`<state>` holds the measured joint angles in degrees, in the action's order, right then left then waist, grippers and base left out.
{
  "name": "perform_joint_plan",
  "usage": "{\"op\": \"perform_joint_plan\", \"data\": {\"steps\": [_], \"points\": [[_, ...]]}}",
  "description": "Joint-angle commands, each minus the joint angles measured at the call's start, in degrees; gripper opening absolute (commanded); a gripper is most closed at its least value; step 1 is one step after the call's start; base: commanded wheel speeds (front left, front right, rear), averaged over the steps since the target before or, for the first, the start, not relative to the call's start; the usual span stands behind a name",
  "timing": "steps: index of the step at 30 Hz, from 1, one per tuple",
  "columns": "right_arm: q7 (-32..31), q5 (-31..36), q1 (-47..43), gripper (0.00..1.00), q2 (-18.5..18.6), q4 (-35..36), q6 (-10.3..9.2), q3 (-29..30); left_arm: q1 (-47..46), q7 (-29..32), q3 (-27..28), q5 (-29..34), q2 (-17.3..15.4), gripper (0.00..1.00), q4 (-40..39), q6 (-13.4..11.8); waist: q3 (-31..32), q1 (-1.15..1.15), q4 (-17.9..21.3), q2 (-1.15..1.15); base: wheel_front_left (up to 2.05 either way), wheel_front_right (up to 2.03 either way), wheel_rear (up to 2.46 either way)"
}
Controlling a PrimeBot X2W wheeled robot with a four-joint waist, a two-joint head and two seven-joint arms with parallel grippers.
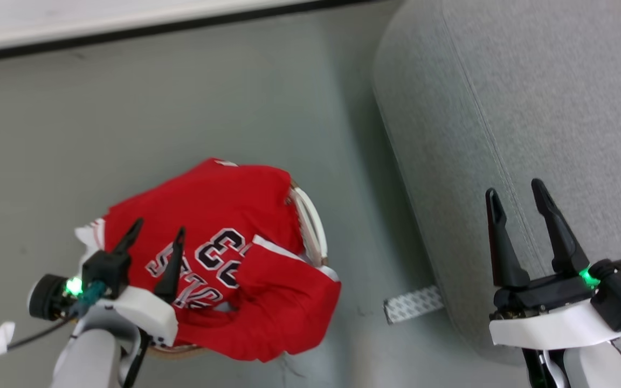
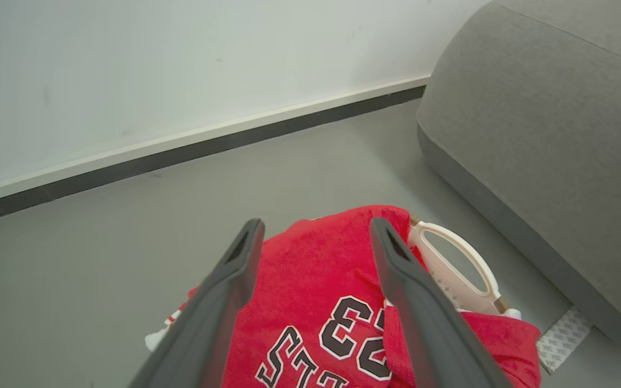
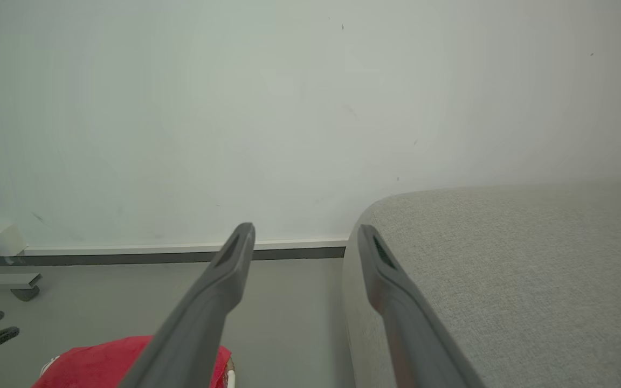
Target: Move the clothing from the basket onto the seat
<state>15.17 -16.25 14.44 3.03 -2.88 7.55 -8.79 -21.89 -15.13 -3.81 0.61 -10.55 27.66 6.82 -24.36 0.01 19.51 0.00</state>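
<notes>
We look down on a grey floor (image 1: 181,97). At lower left stands the basket (image 1: 313,229), its cream rim and loop handle showing on the side toward the seat. The clothing (image 1: 224,210), red with the number 33, lies heaped in it and drapes over its edges. Our left gripper (image 1: 160,224) hovers over the jersey, jaws spread wide, holding nothing. The seat (image 1: 531,108), a grey sofa, takes the right side. A band of bare floor runs between its rounded edge and the basket. Our right gripper (image 1: 514,187) hangs over the seat's near edge, jaws wide apart and empty. A pale patterned strip (image 1: 413,304) lies on the floor at the sofa's base. Beyond the basket, open floor reaches a dark skirting line (image 1: 154,29) under the wall.
</notes>
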Motion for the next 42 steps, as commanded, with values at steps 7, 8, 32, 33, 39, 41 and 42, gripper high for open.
{"op": "perform_joint_plan", "data": {"steps": [7, 8, 32, 33, 39, 41, 42], "points": [[-0.02, -2.92, 2.36, 1.00, -0.18, 1.55, -0.12, -0.13, -8.87, 2.78, -5.75, 1.60, -4.72, 1.00, 13.93, 0.57, -8.00, -0.01, 5.84, 0.00, 0.00, 0.00, 0.00], [-0.02, -3.35, 2.48, 1.00, -0.19, 1.79, -0.12, -0.32, -9.92, 3.72, -7.14, 1.29, -5.36, 1.00, 15.71, 0.61, -8.89, -0.01, 6.53, 0.00, 0.00, 0.00, 0.00], [-0.02, -8.80, 1.02, 1.00, -0.16, 6.12, -0.12, 0.97, -28.63, 25.90, -38.97, -8.12, -17.06, 1.00, 38.15, 0.57, -20.57, -0.01, 11.74, 0.00, 0.00, 0.00, 0.00], [-0.02, -8.77, 1.15, 1.00, -0.15, 6.30, -0.12, 0.80, -29.22, 25.27, -38.95, -8.13, -17.37, 1.00, 38.66, 0.56, -20.88, -0.01, 11.67, 0.00, 0.00, 0.00, 0.00], [-0.02, -8.63, 1.97, 1.00, -0.15, 6.48, -0.12, 0.37, -30.82, 21.65, -38.95, -8.84, -16.28, 0.00, 41.40, 0.03, -21.56, -0.01, 11.54, 0.00, 0.00, 0.00, 0.00], [-0.02, -8.59, 2.57, 1.00, -0.16, 6.07, -0.12, -0.19, -30.94, 20.42, -39.00, -9.06, -15.68, 0.00, 41.89, 0.00, -21.13, -0.01, 11.63, 0.00, 0.00, 0.00, 0.00], [-0.02, -8.58, 2.97, 1.00, -0.15, 5.85, -0.12, -0.54, -31.03, 19.70, -38.95, -9.33, -15.22, 0.00, 42.01, -0.11, -20.79, -0.01, 11.69, 0.00, 0.00, 0.00, 0.00]]}}
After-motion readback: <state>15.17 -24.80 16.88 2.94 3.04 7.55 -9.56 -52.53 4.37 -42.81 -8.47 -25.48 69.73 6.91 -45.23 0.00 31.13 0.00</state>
